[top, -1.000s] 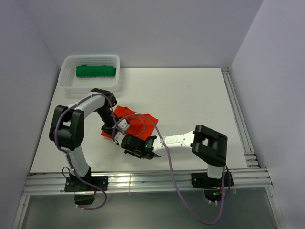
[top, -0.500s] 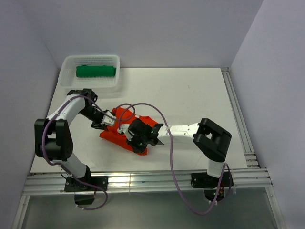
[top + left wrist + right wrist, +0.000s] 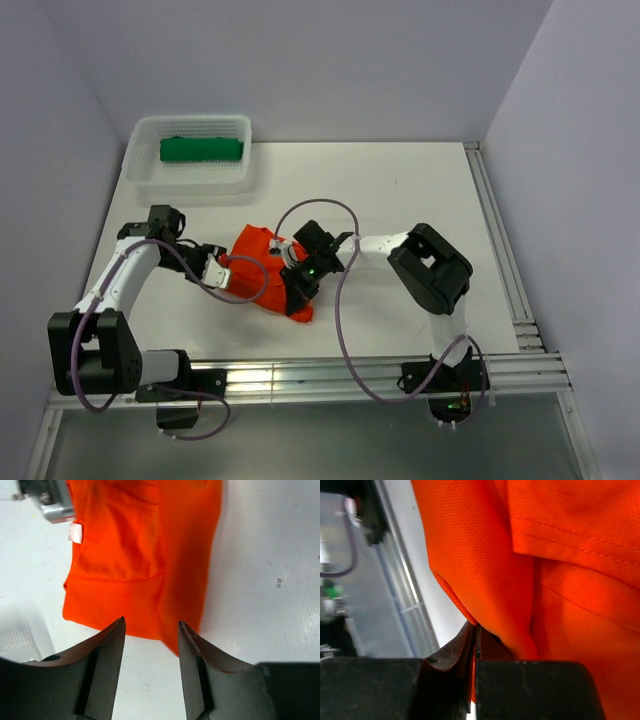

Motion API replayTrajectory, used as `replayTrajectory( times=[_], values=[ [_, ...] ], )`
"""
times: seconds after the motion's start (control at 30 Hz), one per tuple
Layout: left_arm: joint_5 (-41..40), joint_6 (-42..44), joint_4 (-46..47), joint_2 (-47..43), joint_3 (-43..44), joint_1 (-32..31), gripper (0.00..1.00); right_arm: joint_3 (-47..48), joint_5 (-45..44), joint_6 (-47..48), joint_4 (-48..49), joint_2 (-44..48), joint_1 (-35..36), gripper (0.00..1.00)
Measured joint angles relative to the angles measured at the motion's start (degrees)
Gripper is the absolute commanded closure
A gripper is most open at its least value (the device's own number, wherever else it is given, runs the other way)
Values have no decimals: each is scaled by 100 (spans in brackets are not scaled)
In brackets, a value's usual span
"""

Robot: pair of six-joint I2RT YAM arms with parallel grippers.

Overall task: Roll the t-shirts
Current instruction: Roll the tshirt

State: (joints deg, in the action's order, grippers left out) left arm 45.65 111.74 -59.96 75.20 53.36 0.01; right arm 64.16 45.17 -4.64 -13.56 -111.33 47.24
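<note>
White tabletop [image 3: 400,200] holds the orange t-shirt [image 3: 255,262] near centre, the right gripper [image 3: 475,627] pinched on its cloth. At its 9 o'clock edge the left gripper [image 3: 150,625] stands parted and empty. At 11 o'clock the green t-shirt [image 3: 201,149] lies in the basket [image 3: 190,182].

I can read no word, number or brand anywhere on what I see. The only label is a small white tag [image 3: 75,532] on the orange t-shirt [image 3: 145,555], at the cloth's left edge as my left wrist looks down on it. Its face looks blank to me. There may be fine print on it, but at this size I cannot tell. From above, that shirt lies left of the middle of the table [image 3: 400,200], toward the near edge, and the tag cannot be made out there at all.
</note>
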Motion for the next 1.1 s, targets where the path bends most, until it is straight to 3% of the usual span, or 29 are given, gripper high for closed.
replayTrajectory(
  times=[0.33, 0.73, 0.93, 1.1],
  values=[
    [-76, 160, 780, -586, -1088, -264, 41, 68, 1705, -640, 249, -450, -686, 100],
    [-313, 160, 1928, -479, -1416, -920, 40, 68, 2291, -774, 275, -474, -754, 100],
    [-629, 48, 2262, 26, -1460, -1373, 50, 63, 2389, -804, 302, -640, -754, 100],
    [-800, -92, 1882, 835, -787, -1517, 59, -160, 2378, -990, 667, -649, -761, 100]
  ],
)
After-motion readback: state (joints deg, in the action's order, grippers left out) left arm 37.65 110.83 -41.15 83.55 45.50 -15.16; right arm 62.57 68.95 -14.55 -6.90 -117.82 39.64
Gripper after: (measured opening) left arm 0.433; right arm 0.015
